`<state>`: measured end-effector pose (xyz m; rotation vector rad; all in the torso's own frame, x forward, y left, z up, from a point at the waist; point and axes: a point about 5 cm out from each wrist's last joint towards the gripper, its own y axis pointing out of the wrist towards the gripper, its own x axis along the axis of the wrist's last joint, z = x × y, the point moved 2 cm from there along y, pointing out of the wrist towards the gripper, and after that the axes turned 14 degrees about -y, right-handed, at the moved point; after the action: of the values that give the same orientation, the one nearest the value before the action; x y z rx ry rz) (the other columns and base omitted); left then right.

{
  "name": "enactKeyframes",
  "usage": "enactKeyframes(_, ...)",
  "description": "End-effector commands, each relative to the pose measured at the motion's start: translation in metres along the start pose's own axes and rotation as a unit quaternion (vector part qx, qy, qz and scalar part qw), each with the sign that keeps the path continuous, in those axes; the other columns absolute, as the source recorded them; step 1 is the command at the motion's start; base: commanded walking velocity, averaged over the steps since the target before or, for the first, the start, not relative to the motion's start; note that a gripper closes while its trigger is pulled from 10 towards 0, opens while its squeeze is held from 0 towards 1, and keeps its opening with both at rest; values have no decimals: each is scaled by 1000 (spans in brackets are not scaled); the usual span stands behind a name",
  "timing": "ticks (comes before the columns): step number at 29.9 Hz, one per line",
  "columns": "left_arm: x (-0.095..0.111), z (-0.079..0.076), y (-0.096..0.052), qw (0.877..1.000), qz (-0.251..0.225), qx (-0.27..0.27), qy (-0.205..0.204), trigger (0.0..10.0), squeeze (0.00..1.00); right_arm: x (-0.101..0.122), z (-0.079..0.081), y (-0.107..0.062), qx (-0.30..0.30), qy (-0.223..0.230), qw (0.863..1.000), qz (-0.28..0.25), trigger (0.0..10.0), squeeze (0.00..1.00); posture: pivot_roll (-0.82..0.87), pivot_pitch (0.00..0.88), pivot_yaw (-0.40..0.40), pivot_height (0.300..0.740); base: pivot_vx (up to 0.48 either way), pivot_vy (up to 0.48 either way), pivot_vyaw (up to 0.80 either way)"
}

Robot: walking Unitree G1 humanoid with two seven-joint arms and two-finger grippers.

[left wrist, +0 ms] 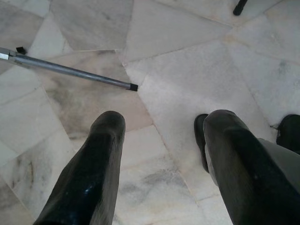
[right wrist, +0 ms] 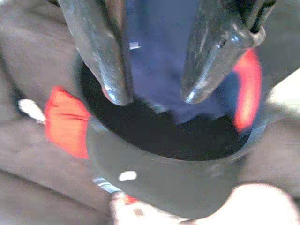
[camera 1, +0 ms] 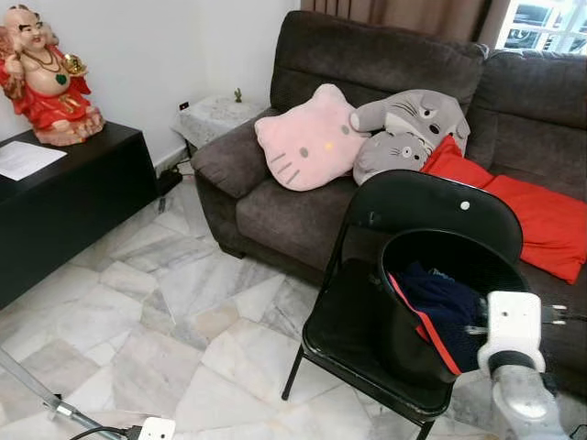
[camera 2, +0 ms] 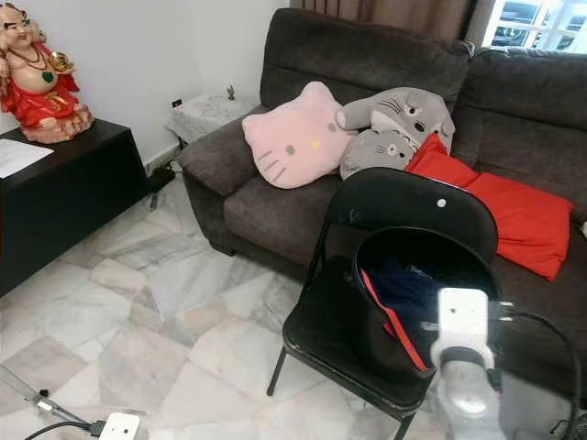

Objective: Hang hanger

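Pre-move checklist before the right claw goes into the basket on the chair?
1. Right claw lined up over the black basket: ok, it hangs above the opening.
2. Right claw open: ok, clear gap between its tips, nothing held.
3. Hanger located: cannot tell; the basket shows dark blue clothing with red trim, no hanger made out.
4. Basket seated on the black folding chair: ok, it rests on the seat against the backrest.
5. Left claw out of the way: ok, open and empty over the marble floor.
6. Place to hang it: cannot tell.
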<state>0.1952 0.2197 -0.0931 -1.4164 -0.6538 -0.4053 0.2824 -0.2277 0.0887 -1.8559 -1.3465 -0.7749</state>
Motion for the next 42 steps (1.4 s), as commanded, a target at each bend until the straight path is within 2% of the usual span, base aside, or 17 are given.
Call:
enactKeyframes(1, -4, 2, -1, 1000, 8, 1, 8, 10000, 0, -8, 12, -2, 28, -27, 999, 0, 10000, 561, 21, 38, -11, 740, 0, 0, 0)
enactKeyframes(2, -4, 2, -1, 1000, 7, 1, 7, 10000, 0, -14, 22, -3, 47, -71, 996, -3, 10000, 1000, 23, 38, -12, 740, 0, 0, 0)
enactKeyframes(5, -4, 2, -1, 1000, 7, 2, 6, 10000, 0, -21, 35, -3, 69, -106, 992, -14, 10000, 1000, 24, 39, -12, 740, 0, 0, 0)
enactKeyframes(8, -4, 2, -1, 1000, 7, 2, 5, 10000, 0, -24, 40, -2, 71, -123, 990, -13, 10000, 1000, 23, 41, -12, 740, 0, 0, 0)
enactKeyframes(9, -4, 2, -1, 1000, 7, 2, 6, 10000, 0, -27, 42, -2, 73, -134, 988, -13, 10000, 314, 23, 41, -12, 740, 0, 0, 0)
enactKeyframes(11, -4, 2, -1, 1000, 7, 2, 6, 10000, 0, -31, 48, -2, 76, -160, 984, -18, 10000, 0, 23, 42, -11, 740, 0, 0, 0)
enactKeyframes(16, -4, 2, -1, 1000, 7, 1, 5, 10000, 0, -41, 58, -2, 73, -188, 979, -12, 10000, 0, 26, 46, -10, 740, 0, 0, 0)
enactKeyframes(33, -4, 1, -1, 1000, 8, -1, 4, 10000, 0, -71, 66, 7, 49, -184, 980, 53, 10000, 0, 31, 54, -8, 740, 0, 0, 0)
enactKeyframes(39, -4, 1, -1, 1000, 8, 0, 4, 10000, 0, -71, 63, 10, 24, -190, 980, 51, 10000, 0, 37, 57, -9, 740, 0, 0, 0)
enactKeyframes(42, -4, 1, -1, 1000, 9, 0, 4, 10000, 0, -76, 66, 8, 28, -176, 982, 59, 10000, 0, 36, 59, -9, 740, 0, 0, 0)
